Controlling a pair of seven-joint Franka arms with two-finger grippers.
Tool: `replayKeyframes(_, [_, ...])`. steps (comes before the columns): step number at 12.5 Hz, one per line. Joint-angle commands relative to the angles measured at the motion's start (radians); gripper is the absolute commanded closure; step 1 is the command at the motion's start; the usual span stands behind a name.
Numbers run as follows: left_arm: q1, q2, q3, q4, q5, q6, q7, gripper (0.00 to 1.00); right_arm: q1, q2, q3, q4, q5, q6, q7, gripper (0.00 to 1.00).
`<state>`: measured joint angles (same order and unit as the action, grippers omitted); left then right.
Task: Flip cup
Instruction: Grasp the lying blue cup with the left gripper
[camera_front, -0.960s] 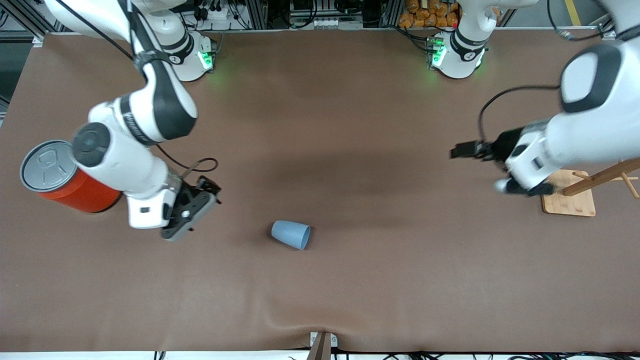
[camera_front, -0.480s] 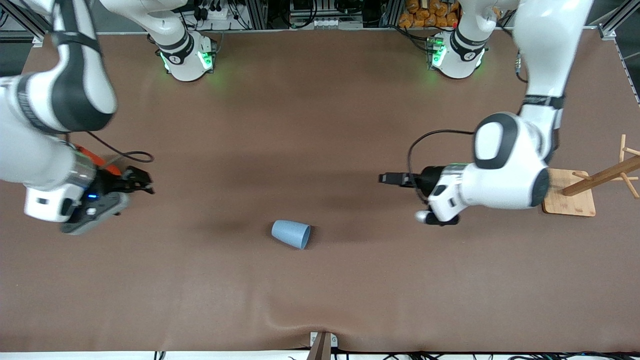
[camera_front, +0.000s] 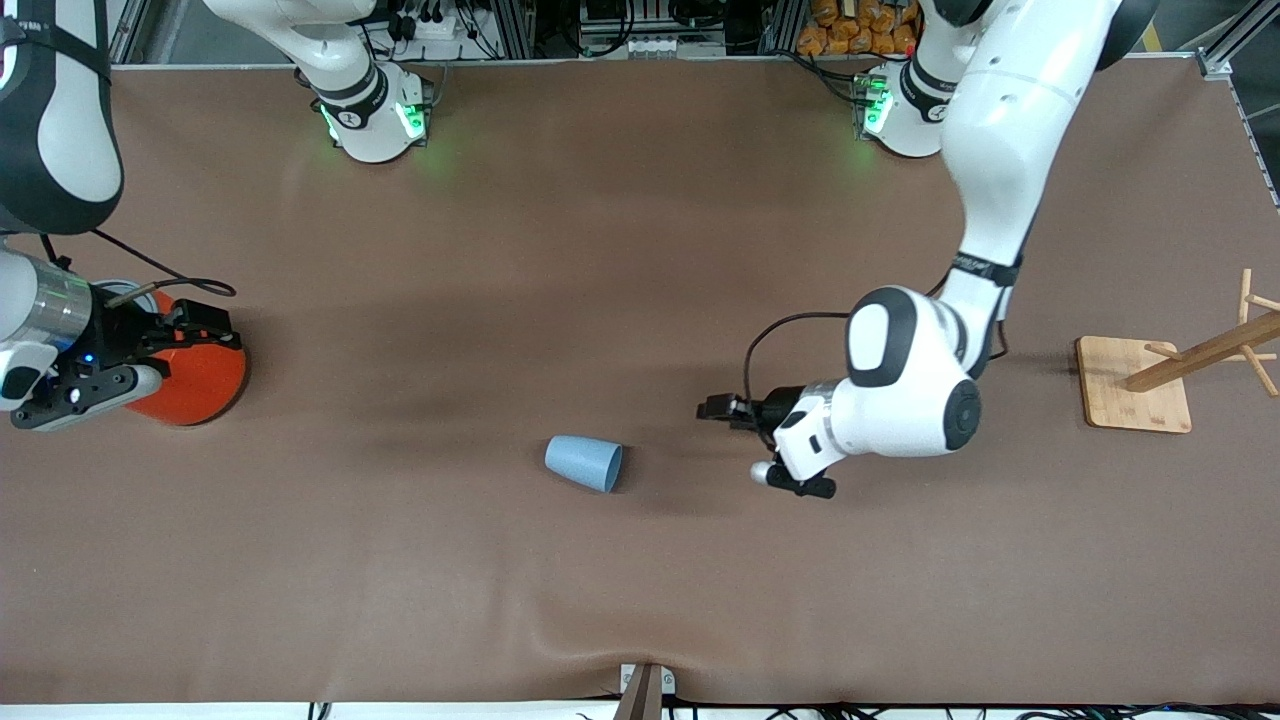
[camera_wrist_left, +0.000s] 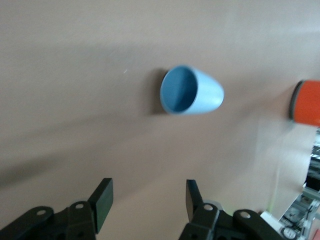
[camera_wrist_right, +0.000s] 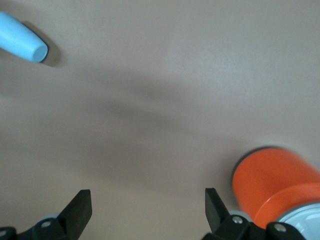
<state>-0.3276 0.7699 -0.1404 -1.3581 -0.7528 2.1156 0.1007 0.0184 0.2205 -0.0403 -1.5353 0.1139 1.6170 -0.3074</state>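
Observation:
The light-blue cup (camera_front: 584, 464) lies on its side on the brown table, with its mouth toward the left arm's end. In the left wrist view the cup (camera_wrist_left: 192, 91) shows its open mouth, apart from the fingers. My left gripper (camera_wrist_left: 148, 197) is open and empty; in the front view it (camera_front: 765, 452) hangs well above the table, to the side of the cup's mouth, a short gap away. My right gripper (camera_wrist_right: 148, 205) is open and empty; it (camera_front: 85, 392) is by the orange can at the right arm's end. The right wrist view shows the cup (camera_wrist_right: 22, 44) far off.
A large orange can (camera_front: 200, 375) with a grey lid stands at the right arm's end, partly hidden by the right hand; it also shows in the right wrist view (camera_wrist_right: 272, 185). A wooden rack on a board (camera_front: 1135, 388) stands at the left arm's end.
The left arm has swung in from the rack's end to beside the cup. The right arm has drawn back from near the cup to the orange can. The cup has not moved.

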Motion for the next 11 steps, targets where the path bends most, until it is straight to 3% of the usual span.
replayKeyframes(1, [-0.033, 0.089, -0.019, 0.088, -0.115, 0.075, 0.019, 0.35, -0.001, -0.081, 0.011, -0.095, 0.015, 0.007, 0.062, 0.0])
replayKeyframes(6, [-0.07, 0.15, -0.019, 0.089, -0.258, 0.147, 0.175, 0.35, -0.027, -0.193, 0.007, -0.313, 0.02, 0.126, 0.062, 0.0])
replayKeyframes(11, [-0.106, 0.235, -0.025, 0.184, -0.277, 0.257, 0.266, 0.35, -0.143, -0.123, 0.007, -0.272, 0.113, 0.081, 0.143, 0.0])
